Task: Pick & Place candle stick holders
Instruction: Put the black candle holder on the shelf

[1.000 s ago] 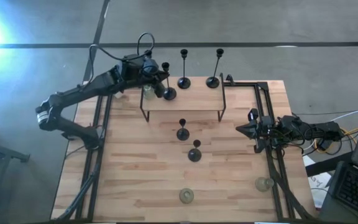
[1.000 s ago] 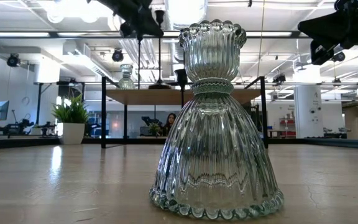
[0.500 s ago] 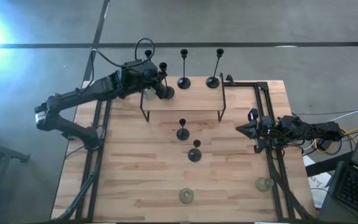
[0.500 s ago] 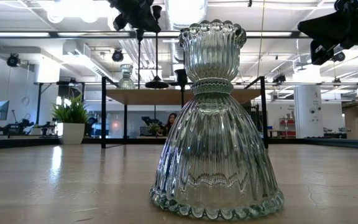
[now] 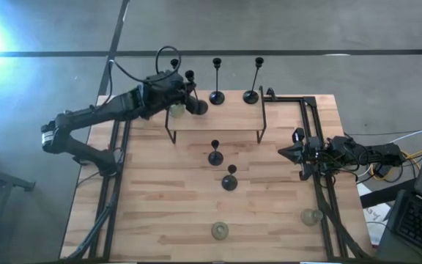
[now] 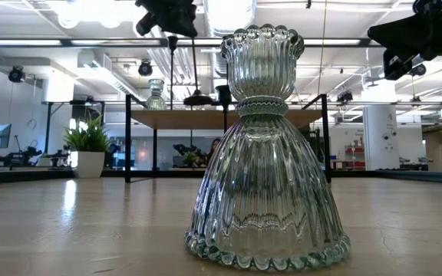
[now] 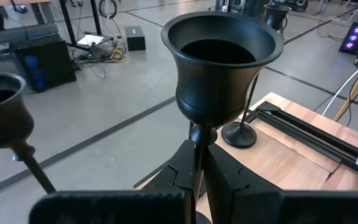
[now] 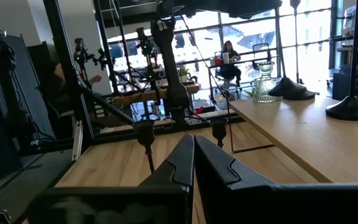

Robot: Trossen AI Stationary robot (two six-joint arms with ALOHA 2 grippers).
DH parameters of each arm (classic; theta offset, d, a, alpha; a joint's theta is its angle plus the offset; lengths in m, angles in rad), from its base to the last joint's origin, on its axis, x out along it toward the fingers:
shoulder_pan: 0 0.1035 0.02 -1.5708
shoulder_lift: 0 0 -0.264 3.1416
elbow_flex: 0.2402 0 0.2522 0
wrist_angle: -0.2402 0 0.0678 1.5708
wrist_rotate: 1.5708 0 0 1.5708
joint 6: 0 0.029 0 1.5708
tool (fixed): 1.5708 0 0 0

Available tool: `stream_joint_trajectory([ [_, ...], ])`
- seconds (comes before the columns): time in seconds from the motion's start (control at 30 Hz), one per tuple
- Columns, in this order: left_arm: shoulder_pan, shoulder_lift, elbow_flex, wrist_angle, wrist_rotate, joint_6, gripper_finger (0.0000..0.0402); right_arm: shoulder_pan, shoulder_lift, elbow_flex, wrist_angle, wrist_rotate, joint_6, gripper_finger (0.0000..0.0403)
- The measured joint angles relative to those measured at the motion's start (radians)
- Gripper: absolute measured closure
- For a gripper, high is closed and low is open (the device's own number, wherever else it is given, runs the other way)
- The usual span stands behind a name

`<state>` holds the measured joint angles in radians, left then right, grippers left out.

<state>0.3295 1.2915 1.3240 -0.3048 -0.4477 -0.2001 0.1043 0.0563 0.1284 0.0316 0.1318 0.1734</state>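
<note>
My left gripper (image 7: pixel 197 171) is clamped on a black holder's (image 5: pixel 195 105) thin stem. At three o'clock, my right gripper (image 5: pixel 288 152) waits, fingers together. The stem could pivot; the base might clip the raised shelf (image 5: pixel 226 117).

I see my right gripper (image 8: pixel 193 144) with its two dark fingers pressed together. Past them, at about twelve o'clock, two short black candle holders (image 8: pixel 146 138) stand on the wooden table (image 8: pixel 104 165). At two o'clock a raised wooden shelf (image 8: pixel 303 134) carries a clear glass holder (image 8: pixel 266 84) and black round bases (image 8: pixel 291 89).
</note>
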Motion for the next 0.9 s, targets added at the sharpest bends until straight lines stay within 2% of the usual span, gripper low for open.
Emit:
stream_joint_trajectory([
  [0.53, -0.002, 0.033, 0.003, -0.001, 0.000, 0.002, 0.0385, 0.000, -0.001, 0.000, 0.000, 0.000, 0.000, 0.0394],
  [0.9, -0.002, 0.141, 0.131, -0.126, 0.000, 0.018, 0.0385, 0.000, -0.001, 0.000, 0.000, 0.000, 0.000, 0.0394],
])
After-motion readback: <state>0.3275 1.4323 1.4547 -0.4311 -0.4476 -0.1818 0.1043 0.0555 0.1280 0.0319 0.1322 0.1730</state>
